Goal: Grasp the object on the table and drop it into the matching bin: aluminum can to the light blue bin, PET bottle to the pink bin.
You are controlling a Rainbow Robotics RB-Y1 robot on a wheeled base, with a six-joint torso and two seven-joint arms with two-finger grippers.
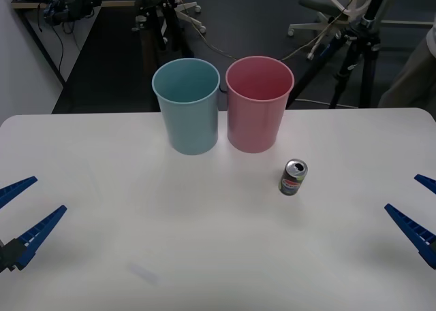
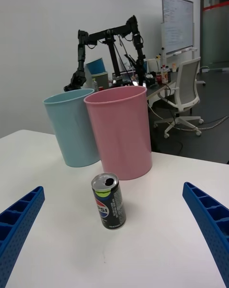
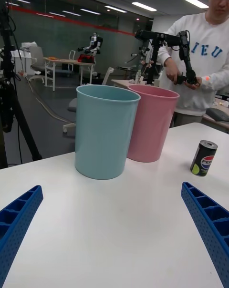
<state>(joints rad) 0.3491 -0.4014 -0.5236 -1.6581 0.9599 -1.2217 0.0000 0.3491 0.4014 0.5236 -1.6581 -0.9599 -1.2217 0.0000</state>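
- We see the can [image 1: 293, 177] upright on the desk [image 1: 204, 256], just before the pink bin [image 1: 259, 103].
- Our right tool [image 1: 414, 216] gapes wide, well apart from it; left tool [image 1: 24, 212] likewise spread, farther off.

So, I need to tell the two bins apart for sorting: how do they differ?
The light blue bin is pale blue-teal; the pink bin is pink. In the front view the light blue bin stands on the left, the pink bin on the right. The aluminum can stands nearer the pink bin than the light blue bin. Both are tall, tapered, round, upright with rolled rims, side by side on the table.
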